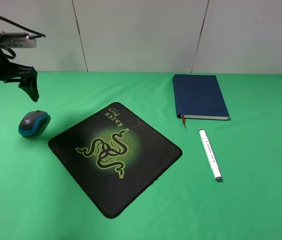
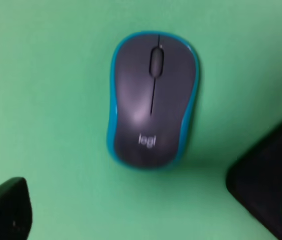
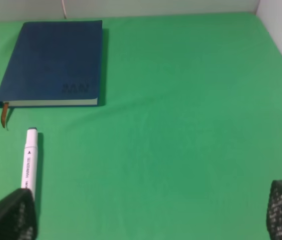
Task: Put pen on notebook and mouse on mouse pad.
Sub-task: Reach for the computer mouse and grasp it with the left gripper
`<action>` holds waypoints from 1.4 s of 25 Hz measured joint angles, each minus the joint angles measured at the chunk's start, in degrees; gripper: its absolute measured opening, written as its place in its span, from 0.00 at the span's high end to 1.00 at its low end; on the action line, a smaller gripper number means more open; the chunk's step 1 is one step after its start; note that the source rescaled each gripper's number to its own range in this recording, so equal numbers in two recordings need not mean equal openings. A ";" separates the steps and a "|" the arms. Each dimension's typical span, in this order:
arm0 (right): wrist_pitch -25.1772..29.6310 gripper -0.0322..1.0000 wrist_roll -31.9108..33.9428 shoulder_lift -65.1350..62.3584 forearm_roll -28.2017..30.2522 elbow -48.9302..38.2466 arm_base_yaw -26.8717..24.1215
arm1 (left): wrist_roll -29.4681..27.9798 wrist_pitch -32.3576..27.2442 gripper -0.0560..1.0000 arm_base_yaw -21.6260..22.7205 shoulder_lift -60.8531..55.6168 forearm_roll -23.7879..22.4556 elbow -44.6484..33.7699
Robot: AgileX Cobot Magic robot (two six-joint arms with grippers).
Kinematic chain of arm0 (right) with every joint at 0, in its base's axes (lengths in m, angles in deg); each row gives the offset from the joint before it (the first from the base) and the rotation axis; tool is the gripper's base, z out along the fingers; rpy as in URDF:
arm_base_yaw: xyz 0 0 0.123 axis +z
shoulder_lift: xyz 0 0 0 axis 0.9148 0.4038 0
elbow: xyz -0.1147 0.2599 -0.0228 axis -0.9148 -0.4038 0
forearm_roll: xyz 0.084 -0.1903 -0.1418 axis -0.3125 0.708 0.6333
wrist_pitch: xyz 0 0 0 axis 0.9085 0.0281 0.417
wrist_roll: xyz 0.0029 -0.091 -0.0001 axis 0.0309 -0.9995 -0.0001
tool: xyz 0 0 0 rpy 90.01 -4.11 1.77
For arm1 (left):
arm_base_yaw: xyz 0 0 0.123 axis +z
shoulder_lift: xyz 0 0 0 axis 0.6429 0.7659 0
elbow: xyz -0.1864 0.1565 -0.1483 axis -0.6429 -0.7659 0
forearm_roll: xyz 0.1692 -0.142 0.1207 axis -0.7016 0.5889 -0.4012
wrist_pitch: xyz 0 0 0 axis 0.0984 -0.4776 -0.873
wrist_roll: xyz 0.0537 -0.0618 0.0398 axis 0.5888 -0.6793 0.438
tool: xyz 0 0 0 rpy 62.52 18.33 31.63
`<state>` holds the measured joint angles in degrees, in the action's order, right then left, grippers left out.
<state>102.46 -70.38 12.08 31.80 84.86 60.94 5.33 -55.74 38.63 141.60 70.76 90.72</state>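
Note:
The mouse (image 1: 33,123), dark grey with teal sides, lies on the green cloth left of the black mouse pad (image 1: 114,157). My left gripper (image 1: 8,91) hangs open above and slightly behind the mouse, touching nothing. In the left wrist view the mouse (image 2: 153,100) fills the centre, one fingertip (image 2: 5,212) shows at a corner, and the mouse pad (image 2: 271,190) edge is beside it. The white pen (image 1: 210,154) lies just in front of the navy notebook (image 1: 199,96). My right gripper (image 3: 146,222) is open, away from the pen (image 3: 29,160) and the notebook (image 3: 53,62).
A green cloth (image 1: 251,200) covers the table, with a grey panelled wall (image 1: 141,35) behind it. The right arm is outside the exterior high view. A white wall (image 3: 281,25) borders the table's right side.

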 joint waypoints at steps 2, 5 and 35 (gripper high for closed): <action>0.00 0.00 0.00 0.00 0.00 0.00 0.00 | -0.05 1.57 0.00 -0.27 2.00 -0.40 0.00; 0.00 0.00 0.00 0.00 0.00 0.00 0.00 | -0.12 3.95 0.00 -0.67 4.65 -0.78 0.00; 0.00 0.00 0.00 0.00 0.00 0.00 0.00 | -2.05 10.24 0.18 -3.90 15.03 -5.41 0.00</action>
<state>102.46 -70.38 12.08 31.80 84.86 60.94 3.27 -45.50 34.73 156.64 65.35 90.72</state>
